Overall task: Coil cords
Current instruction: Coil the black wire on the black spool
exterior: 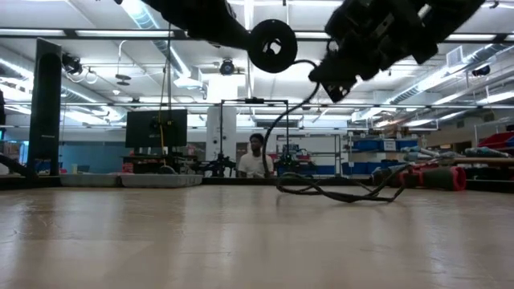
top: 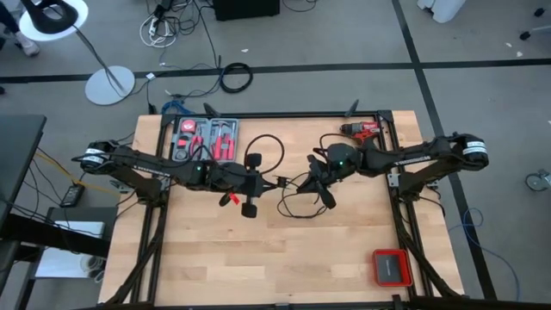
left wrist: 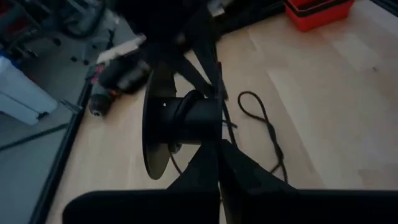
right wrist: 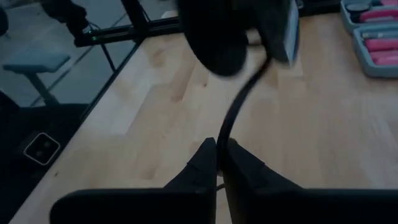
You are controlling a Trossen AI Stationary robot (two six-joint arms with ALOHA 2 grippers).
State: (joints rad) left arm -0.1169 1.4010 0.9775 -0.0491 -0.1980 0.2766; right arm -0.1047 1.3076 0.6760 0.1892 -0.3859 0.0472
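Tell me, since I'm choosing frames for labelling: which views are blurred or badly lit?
Right wrist view: the spool is a dark blur, though the cord reads clearly. Left wrist view: soft throughout, the red drill smeared. Low view: both arms silhouetted against ceiling lights. High view: evenly lit and sharp.

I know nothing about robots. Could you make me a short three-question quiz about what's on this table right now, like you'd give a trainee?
1. True or false: the red drill lies at the table's far edge, near the right arm.
2. What does the left gripper hold? A) a black spool B) the red case C) a screwdriver
3. Fill in: the right gripper has its jaws closed on the thin black ____.

Key: 1 true. 2 A: the black spool sits in its shut jaws, raised above the table. 3 cord: the cord runs from the jaws up to the spool, the rest lying loose on the wood.
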